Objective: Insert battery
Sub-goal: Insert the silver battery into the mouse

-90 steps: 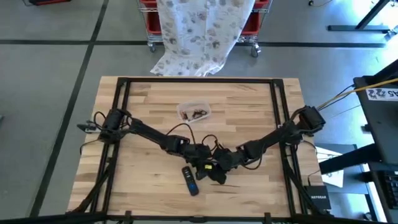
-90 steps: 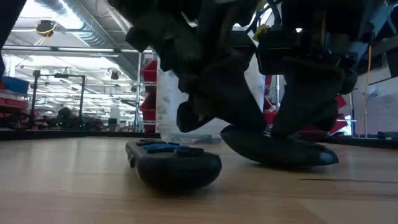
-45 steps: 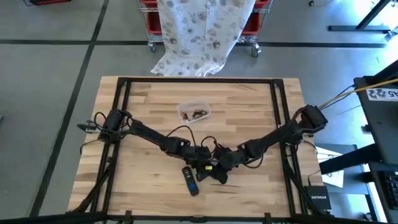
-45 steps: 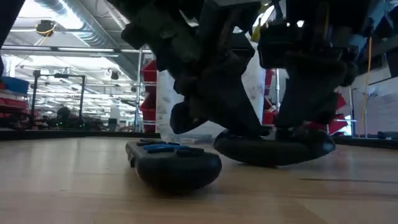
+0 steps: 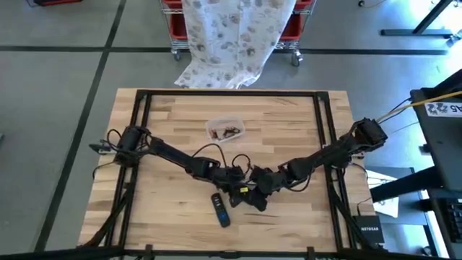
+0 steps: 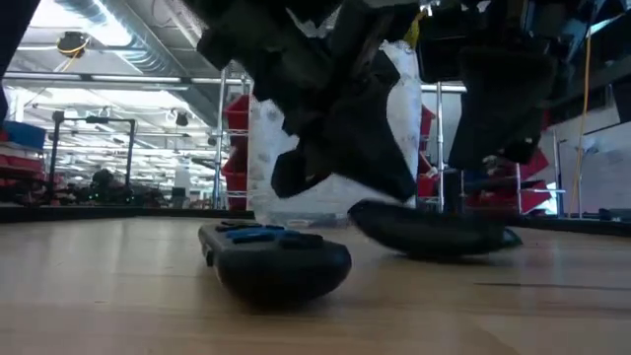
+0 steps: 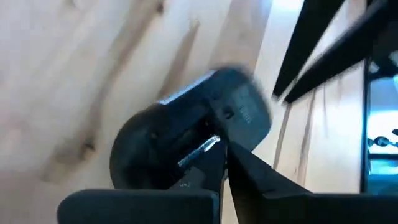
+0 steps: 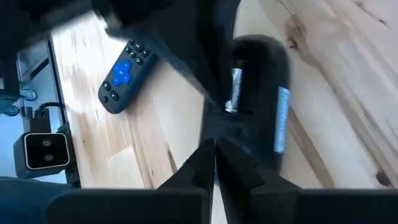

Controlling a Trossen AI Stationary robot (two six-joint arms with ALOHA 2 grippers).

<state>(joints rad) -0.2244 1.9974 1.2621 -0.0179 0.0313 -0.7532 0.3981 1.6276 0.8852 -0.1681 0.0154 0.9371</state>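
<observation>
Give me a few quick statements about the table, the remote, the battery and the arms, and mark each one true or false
1. A remote with blue buttons lies flat on the wooden table. True.
2. The dark device with the open battery slot stands upright on its end. False: it lies on the table, slot facing up.
3. A battery shows in the device's slot. True.
4. The small clear container sits beside the remote at the table's near edge. False: it sits farther back, apart from the remote.
5. The left end effector and right end effector meet over the device. True.
6. The table is bare metal. False: it is light wood planks.
</observation>
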